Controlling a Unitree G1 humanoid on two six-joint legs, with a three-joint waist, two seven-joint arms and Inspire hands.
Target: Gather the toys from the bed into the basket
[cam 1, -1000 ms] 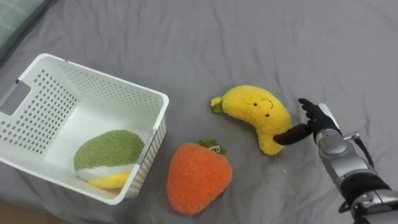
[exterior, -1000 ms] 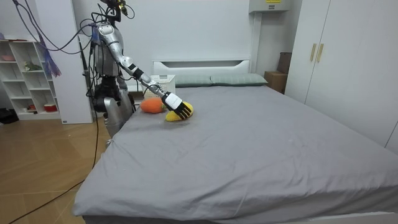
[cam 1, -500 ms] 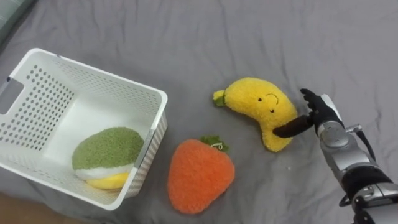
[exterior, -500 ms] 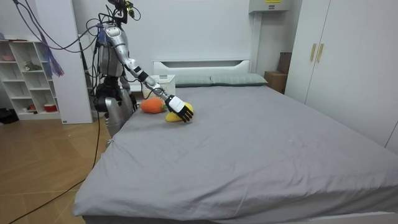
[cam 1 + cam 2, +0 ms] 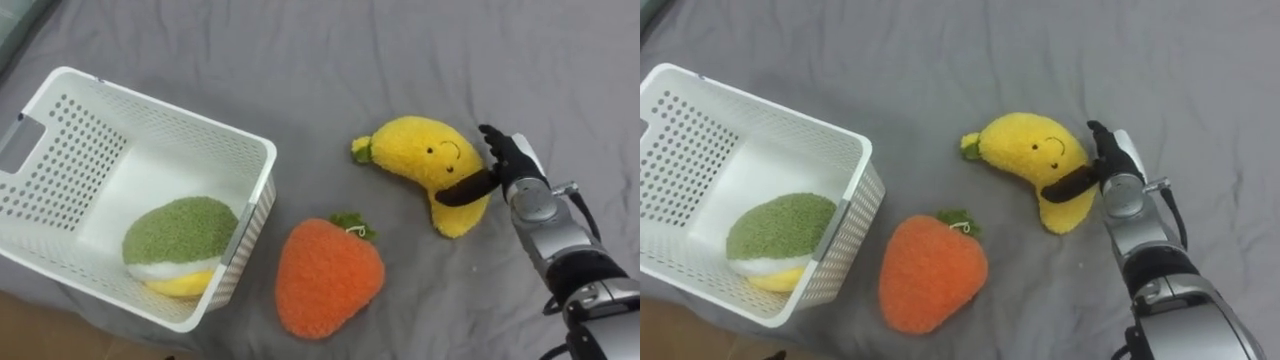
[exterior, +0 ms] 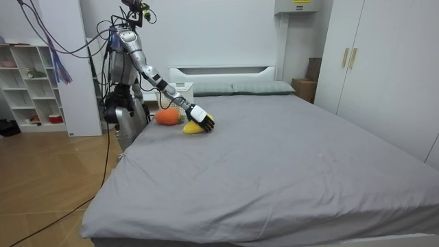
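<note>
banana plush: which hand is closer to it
Right. The right hand is open around the banana plush, thumb across its lower end, fingers at its right side. The left hand is back by the robot's body, too small to make out.

On the room camera I see a white shelving unit (image 6: 31, 75) at the left edge, with small items on its shelves. A wooden floor (image 6: 48, 192) spreads across the lower left. A white wardrobe (image 6: 394, 68) with slim gold handles (image 6: 354, 57) takes up the right side. At upper centre a white headboard (image 6: 221, 71) stands against the wall, with grey-green pillows (image 6: 257, 87) lying just in front of it.
</note>
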